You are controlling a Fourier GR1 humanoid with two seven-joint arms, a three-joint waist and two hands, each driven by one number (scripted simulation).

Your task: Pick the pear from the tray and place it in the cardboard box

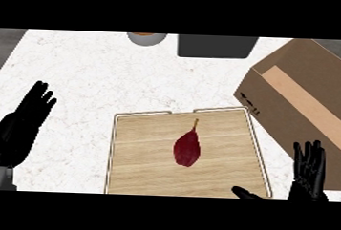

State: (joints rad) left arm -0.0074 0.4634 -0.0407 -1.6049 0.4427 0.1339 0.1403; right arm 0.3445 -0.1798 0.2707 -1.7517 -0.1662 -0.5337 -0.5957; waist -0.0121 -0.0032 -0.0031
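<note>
Seen from above: a white speckled stone counter, filling most of the view, with a darker grey strip along its far left corner.

At the right, a large brown cardboard box, open, set at an angle, its paler inner wall turned up. Standing on the counter, just beside the right rim of the tray, perhaps touching it near the tray's far right corner; cannot tell for sure.

In the middle and near part, a square light wooden tray with a thin pale raised rim, with a small gap in the far rim. Lying flat on the counter.

At the far edge, a dark grey flat rectangular object, cut off by the view's top. To the left of it, a round grey cup with an orange inside, also cut off, well apart from the tray.

At the view's left, the black left hand, over the counter beside the tray's left rim, not touching the tray. Fingers straight and close together, pointing away, holding nothing.

At the view's lower right, the black right hand, near the tray's right near corner and below the box. Fingers straight, pointing up, slightly spread, thumb stretched toward the tray. Holding nothing.

On the tray, near its middle, the dark red pear with a thin yellowish stem. Lying on the wood, stem pointing to the far side, apart from both hands and outside the box.
</note>
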